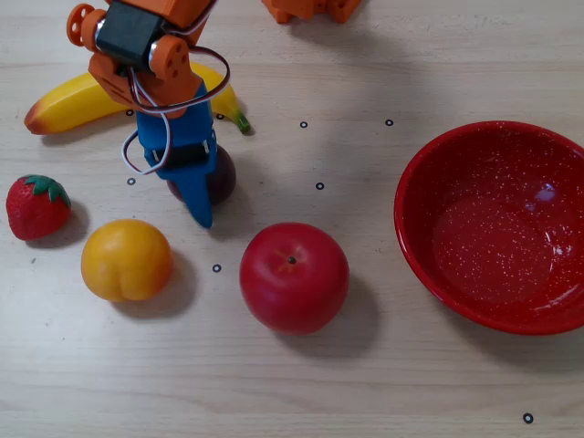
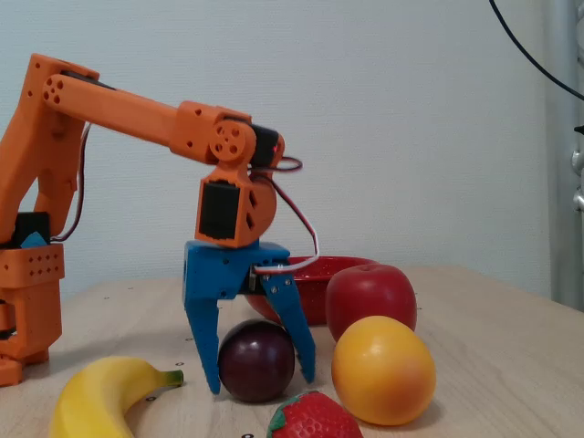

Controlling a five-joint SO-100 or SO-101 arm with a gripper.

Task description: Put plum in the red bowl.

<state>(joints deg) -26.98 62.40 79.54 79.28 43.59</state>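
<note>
Banana (image 1: 78,99), strawberry (image 1: 36,205), orange-yellow fruit (image 1: 126,259), red apple (image 1: 294,276) on wooden table (image 1: 301,392).

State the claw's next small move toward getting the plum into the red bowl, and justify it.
Probably close the claw: in the fixed view its fingers straddle the plum on the table, apparently not yet gripping. The red bowl sits empty.

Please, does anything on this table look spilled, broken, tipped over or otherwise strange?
Nothing stands out. The glossy speckled red bowl sits upright and empty. The blue two-finger gripper straddles the small dark purple plum, and the other fruits lie intact on the wooden table.
</note>
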